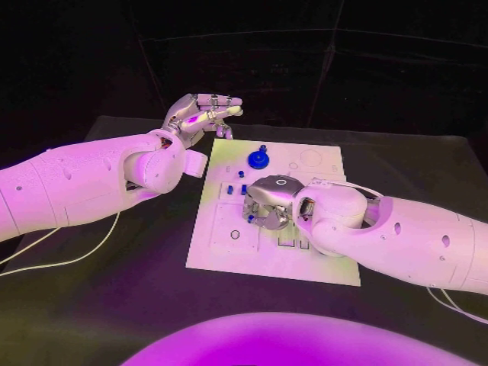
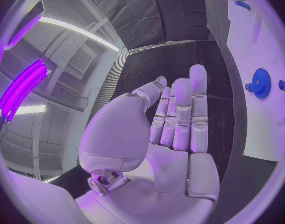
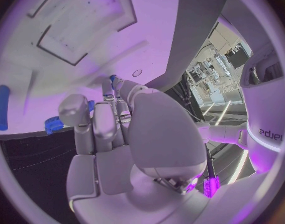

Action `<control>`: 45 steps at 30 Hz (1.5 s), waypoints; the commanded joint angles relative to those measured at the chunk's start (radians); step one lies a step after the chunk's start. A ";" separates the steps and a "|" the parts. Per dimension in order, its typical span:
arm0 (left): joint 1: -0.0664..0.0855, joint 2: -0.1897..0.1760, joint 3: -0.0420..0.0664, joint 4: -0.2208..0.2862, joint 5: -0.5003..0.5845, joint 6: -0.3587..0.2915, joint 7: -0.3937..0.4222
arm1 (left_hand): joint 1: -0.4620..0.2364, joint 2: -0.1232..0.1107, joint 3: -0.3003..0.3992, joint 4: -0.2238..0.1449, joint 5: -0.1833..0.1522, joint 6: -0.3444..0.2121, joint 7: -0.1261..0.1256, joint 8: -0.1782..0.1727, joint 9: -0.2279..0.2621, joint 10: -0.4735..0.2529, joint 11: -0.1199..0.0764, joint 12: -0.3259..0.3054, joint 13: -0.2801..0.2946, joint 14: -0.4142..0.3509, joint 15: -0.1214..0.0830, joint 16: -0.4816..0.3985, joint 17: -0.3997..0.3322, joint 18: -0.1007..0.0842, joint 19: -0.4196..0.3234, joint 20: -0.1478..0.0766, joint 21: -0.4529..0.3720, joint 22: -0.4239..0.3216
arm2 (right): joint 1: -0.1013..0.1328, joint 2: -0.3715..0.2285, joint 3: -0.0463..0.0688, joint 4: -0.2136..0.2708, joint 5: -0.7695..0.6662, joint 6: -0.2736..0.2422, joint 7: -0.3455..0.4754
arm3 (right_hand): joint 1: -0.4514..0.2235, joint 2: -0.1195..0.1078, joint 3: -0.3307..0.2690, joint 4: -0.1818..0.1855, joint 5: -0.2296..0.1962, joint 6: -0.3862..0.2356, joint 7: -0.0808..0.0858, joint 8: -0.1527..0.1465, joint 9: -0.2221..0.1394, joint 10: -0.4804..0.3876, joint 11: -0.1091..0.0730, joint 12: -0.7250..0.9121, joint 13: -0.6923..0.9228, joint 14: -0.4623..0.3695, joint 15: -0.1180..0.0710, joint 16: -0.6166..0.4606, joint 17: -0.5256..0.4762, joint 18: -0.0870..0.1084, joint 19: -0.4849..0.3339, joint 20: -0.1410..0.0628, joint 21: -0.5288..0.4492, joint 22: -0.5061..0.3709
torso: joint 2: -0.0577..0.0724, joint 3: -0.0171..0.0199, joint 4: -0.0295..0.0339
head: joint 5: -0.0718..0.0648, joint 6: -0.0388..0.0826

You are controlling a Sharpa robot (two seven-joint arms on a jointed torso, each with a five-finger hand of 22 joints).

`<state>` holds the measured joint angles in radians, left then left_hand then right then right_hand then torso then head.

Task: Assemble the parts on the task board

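The white task board [image 1: 228,248] lies in the middle of the black table. A blue gear [image 1: 258,159] stands on its far part, with two small blue pegs [image 1: 236,189] just in front of it. My right hand [image 1: 268,202] hangs low over the board's centre with its fingers curled down. A small blue part [image 3: 90,105] sits pinched between its thumb and a finger, and its blue tip [image 1: 251,218] peeks out under the hand. My left hand [image 1: 200,114] is raised beyond the board's far left corner, fingers straight and close together, holding nothing. The left wrist view shows the gear [image 2: 261,82].
Slots and a round hole [image 1: 235,234] mark the board's near half. In the right wrist view, other blue parts [image 3: 54,125] and a blue bar [image 3: 2,107] lie on the board by the hand. White cables trail off both arms onto the table.
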<state>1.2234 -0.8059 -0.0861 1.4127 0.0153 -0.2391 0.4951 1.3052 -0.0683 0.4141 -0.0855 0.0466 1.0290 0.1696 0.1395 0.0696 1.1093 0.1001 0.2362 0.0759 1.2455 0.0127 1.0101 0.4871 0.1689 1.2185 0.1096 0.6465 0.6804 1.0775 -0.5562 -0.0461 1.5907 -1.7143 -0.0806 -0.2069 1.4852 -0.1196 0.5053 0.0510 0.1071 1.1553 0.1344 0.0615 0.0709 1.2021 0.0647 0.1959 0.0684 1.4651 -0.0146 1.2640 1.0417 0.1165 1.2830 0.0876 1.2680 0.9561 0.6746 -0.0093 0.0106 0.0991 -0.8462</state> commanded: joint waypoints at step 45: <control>0.001 -0.005 0.000 -0.014 0.003 0.030 -0.021 | -0.009 -0.002 -0.008 0.003 0.003 -0.009 0.008 -0.002 -0.002 -0.014 0.003 0.006 -0.002 -0.013 0.002 -0.004 -0.005 0.013 -0.006 0.003 -0.010 -0.005 | 0.074 -0.301 0.013 0.156 0.095 -0.102 -0.097 | -0.139 -0.071 -0.218 0.018 0.087 -0.166 0.010 0.003 -0.004 -0.214 0.030 0.013 -0.002 -0.004 0.022 -0.074 -0.135 0.029 -0.068 0.022 -0.117 -0.162 | -0.001 -0.0010 -0.0036 | -0.030 0.024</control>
<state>1.2232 -0.8113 -0.0865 1.3975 0.0157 -0.2235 0.4720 1.3012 -0.0723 0.4114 -0.0828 0.0466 1.0254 0.1732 0.1395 0.0686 1.1021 0.0999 0.2362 0.0751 1.2419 0.0163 1.0101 0.4832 0.1686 1.2185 0.1096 0.6428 0.6756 1.1487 -0.8535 -0.0330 1.7529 -1.6429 -0.2321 -0.2506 1.3444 -0.1841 0.2988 0.0662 0.1975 0.9934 0.1472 0.0687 0.0675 0.9955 0.0949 0.2046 0.0674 1.4598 0.0120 1.1942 0.9077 0.1324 1.2169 0.1174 1.1553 0.7976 0.6729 -0.0097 0.0067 0.0727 -0.8241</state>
